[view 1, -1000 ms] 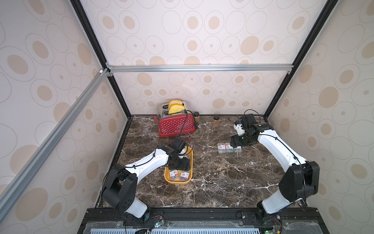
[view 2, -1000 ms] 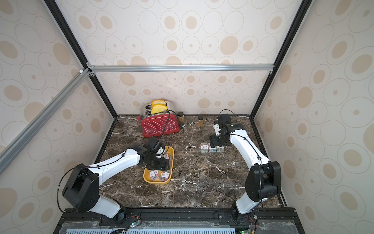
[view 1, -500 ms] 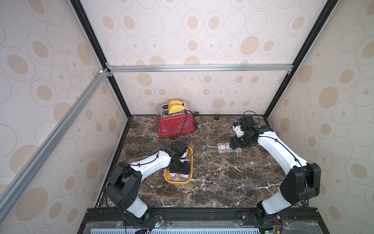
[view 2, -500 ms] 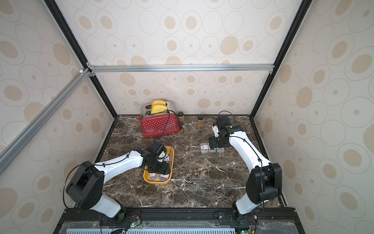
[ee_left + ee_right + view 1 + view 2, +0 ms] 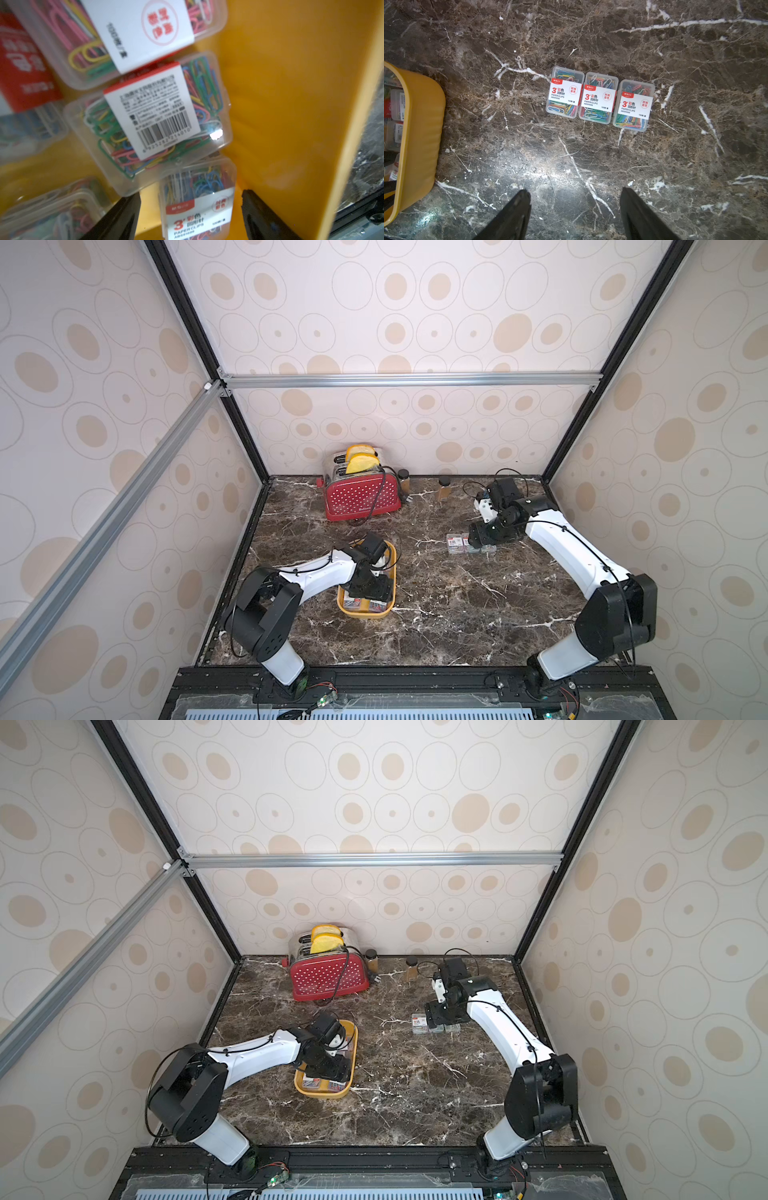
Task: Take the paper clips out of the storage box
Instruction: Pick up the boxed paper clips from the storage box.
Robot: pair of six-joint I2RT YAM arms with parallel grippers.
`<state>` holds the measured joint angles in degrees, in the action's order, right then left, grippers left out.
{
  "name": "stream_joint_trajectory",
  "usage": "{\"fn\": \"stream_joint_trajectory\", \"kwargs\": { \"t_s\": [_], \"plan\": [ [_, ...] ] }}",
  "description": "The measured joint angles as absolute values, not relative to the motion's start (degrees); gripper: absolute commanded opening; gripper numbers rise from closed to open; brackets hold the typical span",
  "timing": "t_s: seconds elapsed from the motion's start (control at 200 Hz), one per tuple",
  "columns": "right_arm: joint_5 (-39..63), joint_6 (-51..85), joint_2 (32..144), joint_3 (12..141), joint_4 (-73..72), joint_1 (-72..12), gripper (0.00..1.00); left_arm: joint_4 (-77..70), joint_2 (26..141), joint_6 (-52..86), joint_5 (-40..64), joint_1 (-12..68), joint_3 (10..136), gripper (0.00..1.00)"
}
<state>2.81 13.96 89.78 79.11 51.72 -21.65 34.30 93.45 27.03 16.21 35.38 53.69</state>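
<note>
moved since a second ago: left gripper (image 5: 190,193), from the far end of the storage box (image 5: 291,104) toward its near end and lower among the cases; right arm about unchanged.

left fingers (image 5: 122,216) spread, straddling one case of paper clips (image 5: 197,207) lying face-up close against the yellow wall, not yet pinching it. one finger just beside a flat barcode-up case (image 5: 153,124), the other hard by the wall; contact on either side too close to tell. around these, more cases lying loose and overlapping, one propped on the barcode-up case.

likely trouble on closing: catching the neighbour's corner instead of the face-up case, or jamming a fingertip on the wall. either would give a skewed pinch on smooth plastic and a slip or drop on the lift. also possible: dragging the light box across the table (image 5: 571,155) with a finger wedged.

right gripper (image 5: 575,191) spread and empty, hovering above bare marble, with three cases (image 5: 600,97) already out in a touching row beyond it.

in a top view, red toaster (image 5: 361,497) well apart at the back, no hazard.
</note>
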Motion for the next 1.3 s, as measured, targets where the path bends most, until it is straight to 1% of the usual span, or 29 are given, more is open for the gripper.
{"fn": "stream_joint_trajectory", "kwargs": {
  "t_s": [0.11,0.175,0.32,0.451,0.516,0.676,0.851,1.057,1.302],
  "plan": [
    [2.8,14.2,89.8,79.1,51.7,-22.0,0.73,33.8,94.4,27.1,16.1,35.5,53.8,0.62],
    [2.7,14.2,89.8,79.1,51.7,-22.2,0.73,33.7,94.4,27.3,16.1,35.5,53.8,0.53],
    [2.7,14.3,89.8,79.1,51.7,-22.7,0.74,33.8,94.4,27.5,16.1,35.5,54.0,0.42],
    [2.7,14.3,89.7,79.4,51.7,-23.4,0.74,34.1,94.4,27.6,16.1,35.5,54.3,0.35],
    [2.7,14.2,89.5,79.4,51.7,-23.8,0.74,35.0,94.3,27.6,15.7,35.5,54.6,0.33],
    [3.4,13.9,87.9,79.4,51.7,-24.9,0.74,38.0,92.1,28.3,14.8,35.6,55.8,0.33],
    [5.4,13.5,84.2,79.4,51.3,-25.3,0.74,41.3,88.2,29.3,13.8,35.5,61.1,0.33],
    [10.8,13.5,79.0,77.9,49.1,-26.3,0.74,42.8,86.4,30.9,13.8,35.5,67.9,0.33],
    [20.2,14.5,76.0,70.8,43.4,-27.8,0.72,42.8,86.4,34.3,15.2,35.5,72.6,0.33]
  ]
}}
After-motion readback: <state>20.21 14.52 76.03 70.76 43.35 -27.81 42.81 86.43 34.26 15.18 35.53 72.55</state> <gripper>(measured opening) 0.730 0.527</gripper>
